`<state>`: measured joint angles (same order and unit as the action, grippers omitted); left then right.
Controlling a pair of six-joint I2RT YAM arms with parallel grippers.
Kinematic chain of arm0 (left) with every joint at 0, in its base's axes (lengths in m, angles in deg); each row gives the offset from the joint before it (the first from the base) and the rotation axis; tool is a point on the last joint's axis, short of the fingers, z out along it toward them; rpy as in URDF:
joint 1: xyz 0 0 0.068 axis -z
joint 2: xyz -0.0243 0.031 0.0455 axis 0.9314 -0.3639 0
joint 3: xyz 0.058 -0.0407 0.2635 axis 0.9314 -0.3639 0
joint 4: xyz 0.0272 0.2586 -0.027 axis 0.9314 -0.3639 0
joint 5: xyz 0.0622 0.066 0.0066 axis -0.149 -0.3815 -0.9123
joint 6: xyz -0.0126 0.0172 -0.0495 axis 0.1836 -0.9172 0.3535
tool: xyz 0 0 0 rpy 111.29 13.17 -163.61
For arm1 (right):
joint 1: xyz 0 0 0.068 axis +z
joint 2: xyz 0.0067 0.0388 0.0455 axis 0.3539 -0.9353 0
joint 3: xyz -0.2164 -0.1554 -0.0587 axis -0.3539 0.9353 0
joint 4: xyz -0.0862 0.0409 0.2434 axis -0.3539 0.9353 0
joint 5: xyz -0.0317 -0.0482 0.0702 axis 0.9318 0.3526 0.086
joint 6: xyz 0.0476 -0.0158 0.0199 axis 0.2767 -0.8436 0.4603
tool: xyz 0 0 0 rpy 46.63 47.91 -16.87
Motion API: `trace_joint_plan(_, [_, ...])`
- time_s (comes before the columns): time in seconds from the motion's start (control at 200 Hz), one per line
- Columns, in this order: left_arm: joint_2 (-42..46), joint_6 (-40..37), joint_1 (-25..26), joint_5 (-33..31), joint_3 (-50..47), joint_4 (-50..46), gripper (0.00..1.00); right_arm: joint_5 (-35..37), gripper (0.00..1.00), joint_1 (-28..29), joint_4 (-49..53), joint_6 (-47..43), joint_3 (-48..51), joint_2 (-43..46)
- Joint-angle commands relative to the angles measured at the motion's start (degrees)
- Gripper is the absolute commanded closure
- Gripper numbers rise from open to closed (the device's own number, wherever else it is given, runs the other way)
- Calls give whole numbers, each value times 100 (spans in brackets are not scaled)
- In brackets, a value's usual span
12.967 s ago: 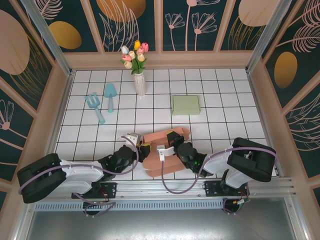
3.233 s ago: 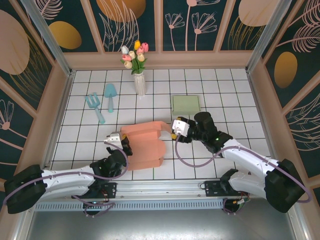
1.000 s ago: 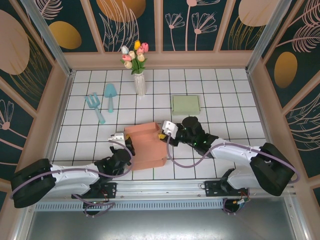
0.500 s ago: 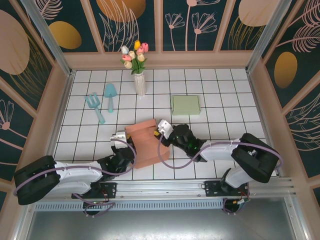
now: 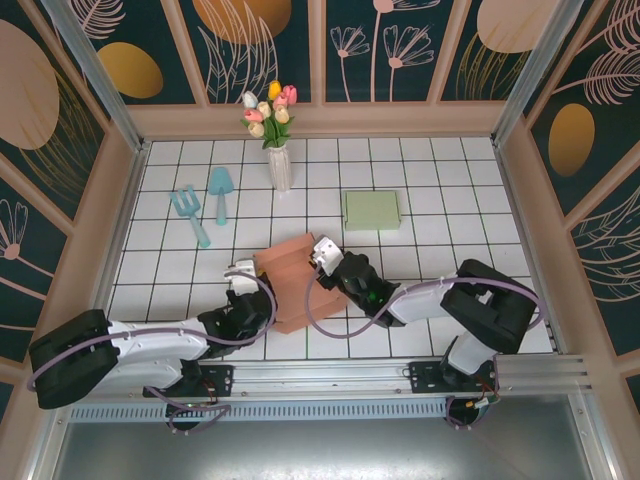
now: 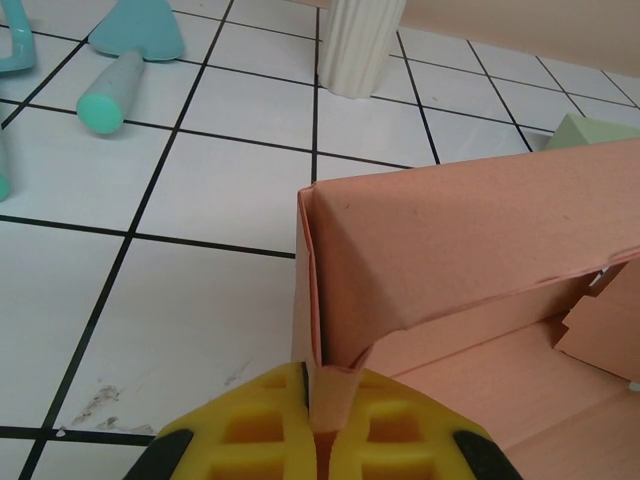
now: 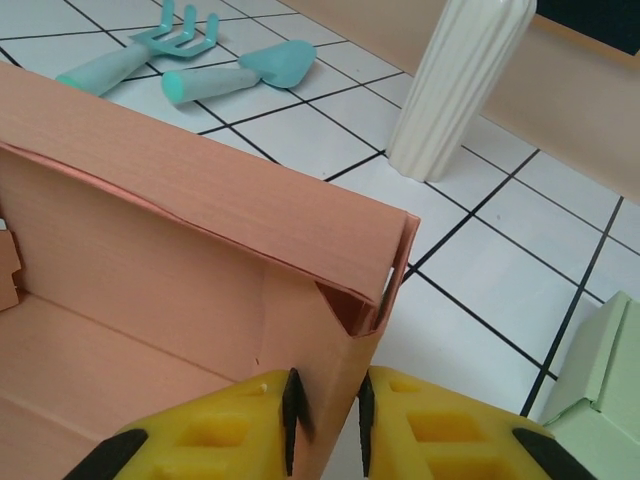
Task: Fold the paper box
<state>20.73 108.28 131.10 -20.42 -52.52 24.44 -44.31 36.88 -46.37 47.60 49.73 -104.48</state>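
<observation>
I'm watching the paper box [image 5: 293,290] sitting half-formed on the tiled table [image 5: 450,200] between both arms. The left gripper [image 6: 318,418] is pinching its left corner wall tight between the pads. The right gripper [image 7: 325,405] is straddling the right corner wall, but it's not gripping.

Matt paper box [image 6: 470,240]; glossy tiled table [image 6: 200,190]; seemingly ceramic vase [image 6: 360,45]

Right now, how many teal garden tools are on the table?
2: a fork at far left, a trowel just right of it, both left of the vase.
</observation>
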Motion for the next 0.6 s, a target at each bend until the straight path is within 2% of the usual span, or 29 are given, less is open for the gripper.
trace_joint_plan(0.0, [-149,332,38,372,367,37,100,86,73,93,-326,-79,-107,-183])
trace_joint_plan(0.27, [-475,502,42,650,472,186,100,-91,74,89,-715,35,-14,-335])
trace_joint_plan(0.445, [-426,505,42,818,426,290,100,-93,71,15,-750,164,-19,-514])
trace_joint_plan(0.596, [-320,514,45,816,398,234,100,-368,70,-116,-797,434,59,-468])
